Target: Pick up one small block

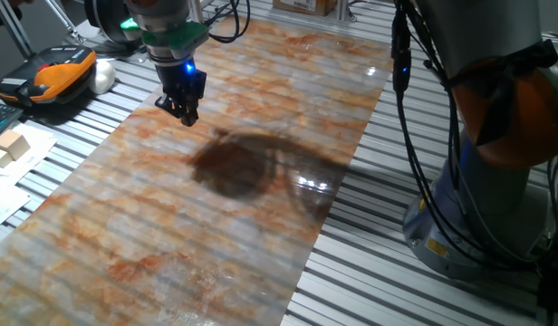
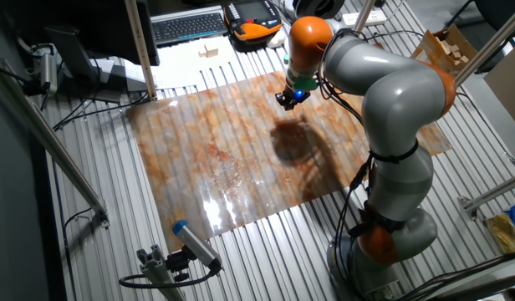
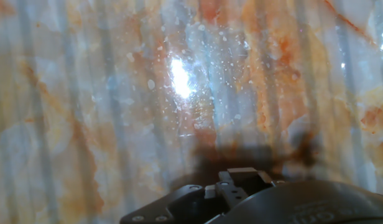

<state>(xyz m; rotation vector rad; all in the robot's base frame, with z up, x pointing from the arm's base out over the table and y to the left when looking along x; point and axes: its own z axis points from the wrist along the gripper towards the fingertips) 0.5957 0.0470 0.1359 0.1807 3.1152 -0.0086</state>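
A: Checking the gripper first?
B: Hanging well above the mat, fingers looking nearly together. Probably clamping something.
A: Locating the block?
B: Failing in every view. Too small or hidden, so no telling its axis.
A: Reading any labels?
B: Nothing legible. Seeing only fingertips and glare in the hand view. Catching a keyboard in the other fixed view, and pale blocks on paper in both fixed views.
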